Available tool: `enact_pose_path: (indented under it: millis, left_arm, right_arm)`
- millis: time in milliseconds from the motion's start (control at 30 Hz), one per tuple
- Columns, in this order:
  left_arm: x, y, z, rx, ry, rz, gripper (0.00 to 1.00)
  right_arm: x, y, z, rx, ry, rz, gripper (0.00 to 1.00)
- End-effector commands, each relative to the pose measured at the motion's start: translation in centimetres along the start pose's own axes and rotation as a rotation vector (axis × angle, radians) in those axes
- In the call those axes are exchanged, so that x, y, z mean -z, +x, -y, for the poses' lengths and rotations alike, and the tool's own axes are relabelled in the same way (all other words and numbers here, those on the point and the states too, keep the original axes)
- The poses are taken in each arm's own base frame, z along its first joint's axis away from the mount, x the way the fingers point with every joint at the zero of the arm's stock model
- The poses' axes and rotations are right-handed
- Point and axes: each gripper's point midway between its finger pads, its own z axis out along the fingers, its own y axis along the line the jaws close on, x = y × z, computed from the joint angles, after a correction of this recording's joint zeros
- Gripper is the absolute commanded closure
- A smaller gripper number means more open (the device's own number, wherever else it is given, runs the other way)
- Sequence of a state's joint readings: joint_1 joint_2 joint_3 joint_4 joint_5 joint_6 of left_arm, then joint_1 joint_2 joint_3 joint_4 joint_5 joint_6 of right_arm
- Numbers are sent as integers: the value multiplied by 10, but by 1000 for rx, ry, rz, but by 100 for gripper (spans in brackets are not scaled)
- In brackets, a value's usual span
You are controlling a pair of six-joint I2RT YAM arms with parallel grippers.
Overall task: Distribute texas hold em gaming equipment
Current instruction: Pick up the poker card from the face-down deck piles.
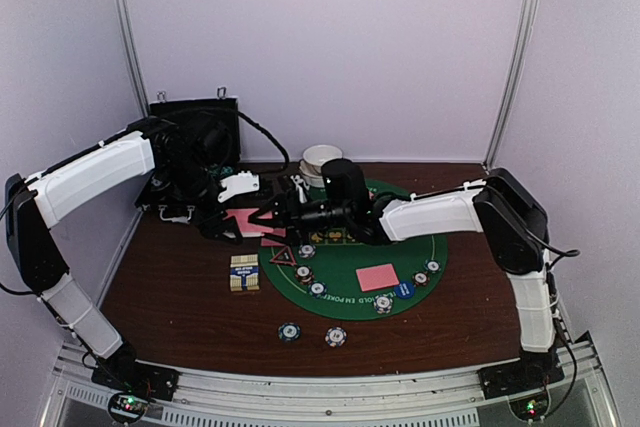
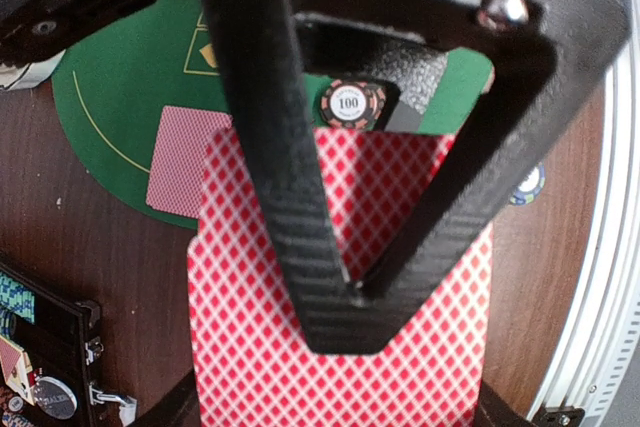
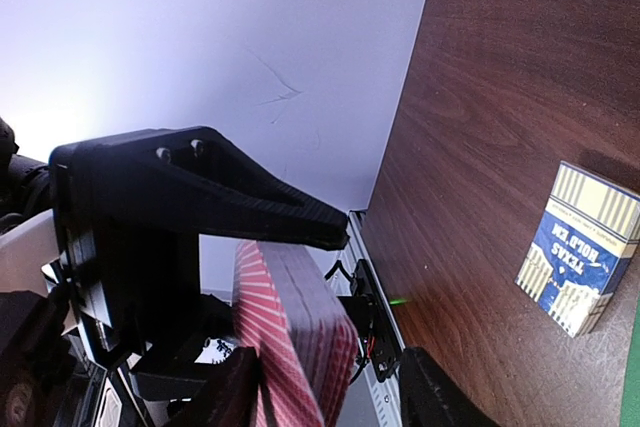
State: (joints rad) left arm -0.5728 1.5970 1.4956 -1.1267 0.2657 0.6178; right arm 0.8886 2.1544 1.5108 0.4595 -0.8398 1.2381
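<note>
My left gripper (image 2: pixel 355 297) is shut on a deck of pink-backed playing cards (image 2: pixel 340 367), held above the wood table left of the green mat (image 1: pixel 350 272). My right gripper (image 3: pixel 330 397) has reached across and straddles the deck's end (image 3: pixel 295 327). Its jaws are open: one finger is against the deck and the other stands apart. Two pink cards (image 1: pixel 377 276), striped chips (image 1: pixel 318 289), a blue disc (image 1: pixel 403 289) and a red-rimmed triangle marker (image 1: pixel 283 256) lie on the mat. Two chips (image 1: pixel 289 331) sit off the mat near the front.
A card box (image 1: pixel 244 273) lies on the table just left of the mat. The black hard case (image 1: pixel 195 147) stands open at the back left, and a white bowl (image 1: pixel 322 159) sits behind the mat. The table's metal rail (image 1: pixel 330 387) runs along the front.
</note>
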Motion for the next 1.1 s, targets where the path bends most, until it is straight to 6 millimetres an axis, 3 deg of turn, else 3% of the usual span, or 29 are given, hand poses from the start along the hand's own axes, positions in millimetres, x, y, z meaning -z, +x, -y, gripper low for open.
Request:
enact_pose_path:
  millis: [0,400,700,1067]
  left_arm:
    - [15,-16,-7,-14,-47,76,100]
    - [12,-14,-8,-13,-45,67,100]
    - [10,-12,-7,-12,-40,60,100]
    - [10,-12,-7,-11,-43,58,100]
  right_arm:
    - [15,0,-6,-1,8,8,54]
    - [30,3,-43,-2,-92,25,69]
    - [44,7,-41,-27,-101,42,81]
    - [57,4,-51,-22,-112,59,96]
